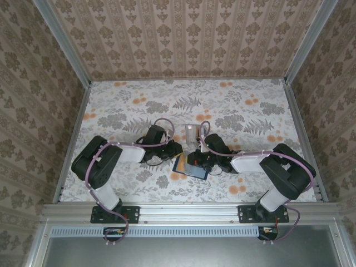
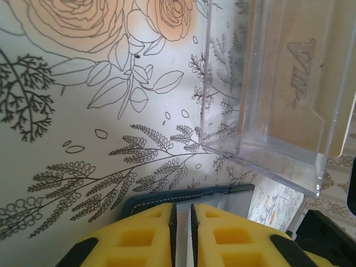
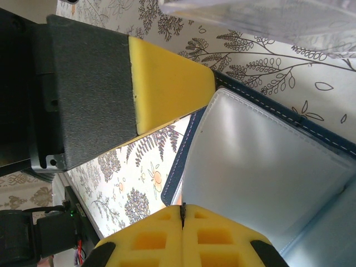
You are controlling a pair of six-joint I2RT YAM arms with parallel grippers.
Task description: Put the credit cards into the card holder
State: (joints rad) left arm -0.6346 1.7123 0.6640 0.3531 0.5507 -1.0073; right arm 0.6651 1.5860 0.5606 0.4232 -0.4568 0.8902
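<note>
Pressing its yellow pads flat together, the right gripper [image 3: 182,211] leaves no gap between them; whether they nip the edge of the lining cannot be told. Directly ahead of its tips lies the card holder [image 3: 261,156], opened, its silvery-grey inside facing up within a navy border with pale stitching. Ahead and to the left of those tips, one yellow pad [image 3: 169,78] of the left gripper [image 2: 182,210] reaches the holder's navy edge. Seen from the left wrist, that gripper's pads stand almost together with a thin slit between them; whether anything thin is pinched there cannot be told. The holder's stitched edge runs crosswise just beyond its tips. Farther ahead and to the right a clear rack [image 2: 222,83] stands on the flowered table [image 2: 83,139], and a tan credit card [image 2: 289,67] embossed VIP shows through its wall. From above, both grippers meet over the holder, the rack just beyond them.
</note>
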